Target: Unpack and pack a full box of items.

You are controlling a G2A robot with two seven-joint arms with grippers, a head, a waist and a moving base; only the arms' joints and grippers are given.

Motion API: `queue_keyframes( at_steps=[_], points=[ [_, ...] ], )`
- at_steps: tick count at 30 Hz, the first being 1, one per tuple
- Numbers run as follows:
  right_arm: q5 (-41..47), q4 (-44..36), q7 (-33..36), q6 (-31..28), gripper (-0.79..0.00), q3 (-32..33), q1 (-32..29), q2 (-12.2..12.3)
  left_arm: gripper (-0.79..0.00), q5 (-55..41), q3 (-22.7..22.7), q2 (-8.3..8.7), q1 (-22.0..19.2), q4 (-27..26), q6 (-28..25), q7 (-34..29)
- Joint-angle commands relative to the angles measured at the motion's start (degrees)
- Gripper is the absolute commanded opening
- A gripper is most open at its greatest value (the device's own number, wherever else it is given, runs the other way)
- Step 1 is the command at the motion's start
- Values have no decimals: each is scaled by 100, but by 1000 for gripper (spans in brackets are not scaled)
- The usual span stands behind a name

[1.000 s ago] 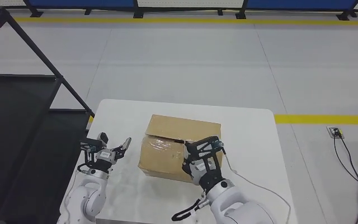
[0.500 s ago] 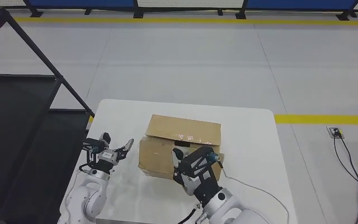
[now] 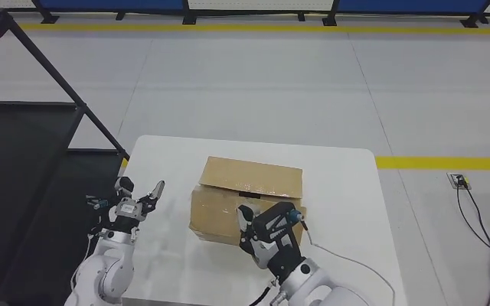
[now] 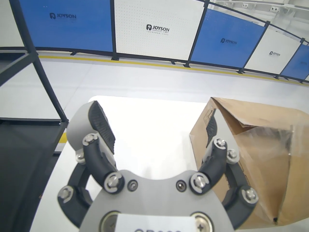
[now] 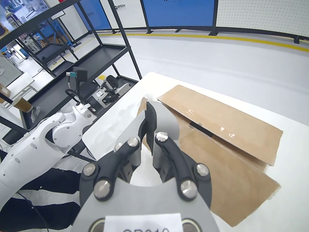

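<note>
A brown cardboard box (image 3: 249, 183) sits on the white table (image 3: 337, 168), its top flaps folded down. Loose clear tape (image 4: 265, 134) clings to its near face. My right gripper (image 3: 249, 218) is at the box's near side, low over the front edge. In the right wrist view this gripper (image 5: 148, 107) has its fingers pressed together, with a wisp of clear tape at the tips beside the box (image 5: 217, 131). My left gripper (image 3: 142, 187) hovers open over the table's left edge, apart from the box (image 4: 253, 126); the left wrist view shows nothing between its fingers (image 4: 152, 119).
A black metal shelf rack (image 3: 46, 153) stands close against the table's left side. A thin cable (image 3: 344, 252) trails over the table's front right. Bare table lies between the left gripper and the box, and behind the box.
My right gripper has drawn back from the middle of the box's top toward its near side, a little to the left. The crumpled tape on that face shows less. My left gripper has drawn back to the left.
</note>
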Motion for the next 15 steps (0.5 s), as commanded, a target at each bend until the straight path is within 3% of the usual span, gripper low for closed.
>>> queue_keyframes(
  at_steps=[1,8,15],
  points=[
    [105,38,-115,-78,-785,109,-66,10,0,121,22,17,59,-188,-182,-15],
    [444,135,-249,-328,-785,367,-94,30,0,863,252,71,125,-554,-637,-114],
    [543,180,-349,-517,-785,447,-90,46,0,1150,743,54,-299,-362,-745,-419]
  ],
)
